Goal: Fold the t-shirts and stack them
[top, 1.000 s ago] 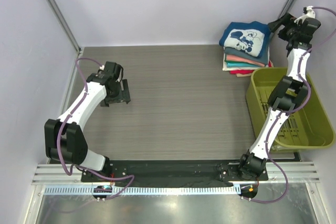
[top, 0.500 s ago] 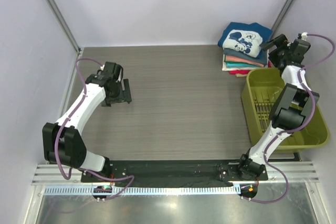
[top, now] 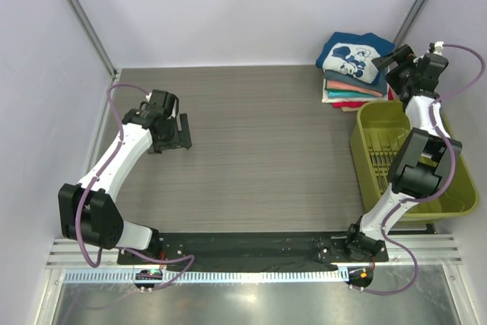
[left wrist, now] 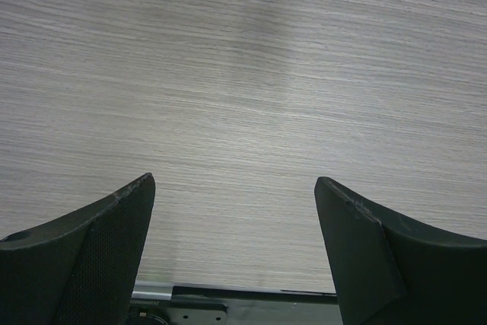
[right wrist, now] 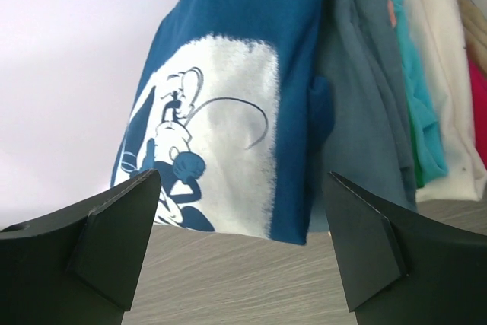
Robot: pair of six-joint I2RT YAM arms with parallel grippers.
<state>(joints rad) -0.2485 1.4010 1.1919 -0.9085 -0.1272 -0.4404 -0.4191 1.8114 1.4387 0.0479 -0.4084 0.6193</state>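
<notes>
Right gripper point(top: 393, 59), open and empty, faces the navy mouse-print t-shirt point(top: 351, 54) atop the stack point(top: 346, 90). Left gripper point(top: 181, 133) hangs open and empty over the bench point(top: 259, 127).

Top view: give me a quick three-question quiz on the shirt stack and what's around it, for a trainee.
1. True or false: the navy shirt lies on top of the stack.
2. Where does the basket stand? A) far left corner B) right side, nearer than the stack C) on the stack
3. Which gripper faces the mouse print, and is it holding anything?

Key: 1 true. 2 B. 3 the right gripper, open and empty.
</notes>
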